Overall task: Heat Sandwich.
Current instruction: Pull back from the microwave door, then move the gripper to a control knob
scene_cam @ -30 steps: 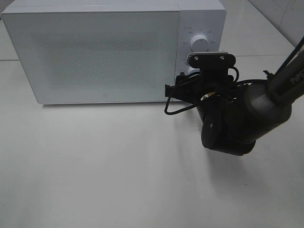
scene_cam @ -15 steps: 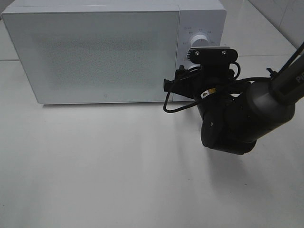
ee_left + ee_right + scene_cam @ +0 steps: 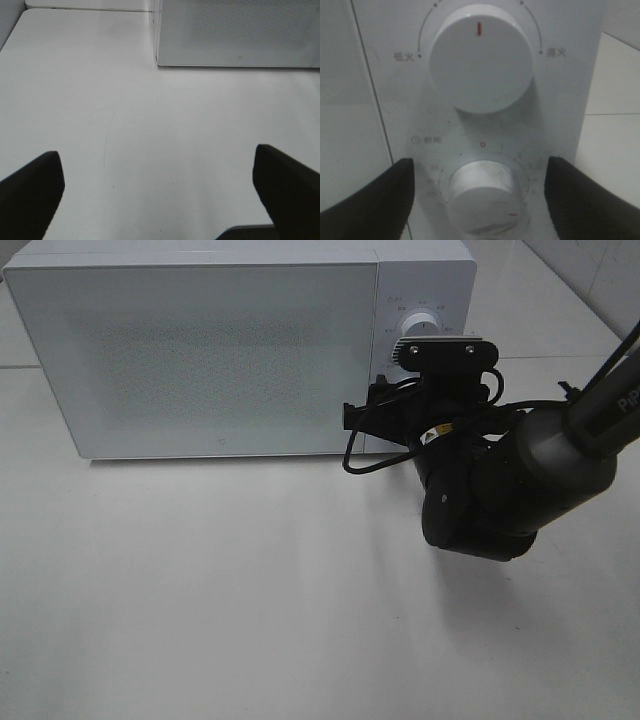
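Nudged a little closer to the microwave (image 3: 200, 350) than a second ago, the right arm (image 3: 510, 490) hangs with its wrist up against the control panel (image 3: 425, 300) — door shut.

From the left wrist, the left gripper (image 3: 157, 155) is spread wide over the white table (image 3: 150, 110), holding nothing.

From the right wrist, the right gripper (image 3: 480, 162) is spread too, with one finger on either side of the lower dial (image 3: 485, 200) and neither touching it. The upper dial (image 3: 480, 57) sits above.

The sandwich shows in no view — I cannot tell where it is.

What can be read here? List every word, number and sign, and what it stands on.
"低火", "高火": either side of the microwave's upper knob.
"时间" (faint), "0": above the lower knob.
"PiP", cut off by the frame: right arm.
Small numbers round the lower knob: too blurred.
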Robot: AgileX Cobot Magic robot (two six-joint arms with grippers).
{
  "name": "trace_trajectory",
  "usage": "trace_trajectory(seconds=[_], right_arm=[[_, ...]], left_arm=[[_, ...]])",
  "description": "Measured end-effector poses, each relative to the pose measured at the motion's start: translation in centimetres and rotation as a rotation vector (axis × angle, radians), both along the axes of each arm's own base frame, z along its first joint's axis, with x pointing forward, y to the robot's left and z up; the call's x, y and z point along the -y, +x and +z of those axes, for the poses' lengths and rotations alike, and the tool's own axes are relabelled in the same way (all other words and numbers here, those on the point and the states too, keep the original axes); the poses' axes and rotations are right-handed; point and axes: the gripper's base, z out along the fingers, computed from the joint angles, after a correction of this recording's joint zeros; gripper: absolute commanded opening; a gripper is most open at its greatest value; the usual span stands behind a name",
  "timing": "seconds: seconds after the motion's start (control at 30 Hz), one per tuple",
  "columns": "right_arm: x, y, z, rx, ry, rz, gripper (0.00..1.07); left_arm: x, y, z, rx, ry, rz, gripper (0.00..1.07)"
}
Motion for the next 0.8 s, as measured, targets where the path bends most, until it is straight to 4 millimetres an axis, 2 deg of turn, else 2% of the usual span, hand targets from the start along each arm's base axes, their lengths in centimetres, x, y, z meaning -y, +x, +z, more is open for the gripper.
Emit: trace_trajectory(seconds=[0.37, 0.43, 0.47, 0.5, 0.6, 0.63, 0.8], right_arm=[[-0.02, -0.03, -0.47, -0.017, -0.006, 0.003, 0.69], [-0.02, -0.03, -0.51, -0.018, -0.007, 0.003, 0.64], [-0.02, -0.03, -0.51, -0.018, -0.007, 0.003, 0.55], [-0.02, -0.03, -0.51, -0.018, -0.007, 0.003, 0.55], [0.02, -0.02, -0.5, -0.015, -0.007, -0.001, 0.36], [0.03, -0.02, -0.52, -0.014, -0.006, -0.003, 0.25], [0.02, 0.04, -0.65, -0.01, -0.009, -0.005, 0.15]], left_arm=[[0.0, 0.0, 0.0, 0.0, 0.0, 0.0, 0.97], [0.0, 0.0, 0.0, 0.0, 0.0, 0.0, 0.97], [0.0, 0.0, 0.0, 0.0, 0.0, 0.0, 0.97], [0.0, 0.0, 0.0, 0.0, 0.0, 0.0, 0.97], [0.0, 0.0, 0.0, 0.0, 0.0, 0.0, 0.97], [0.0, 0.0, 0.0, 0.0, 0.0, 0.0, 0.97], [0.0, 0.0, 0.0, 0.0, 0.0, 0.0, 0.97]])
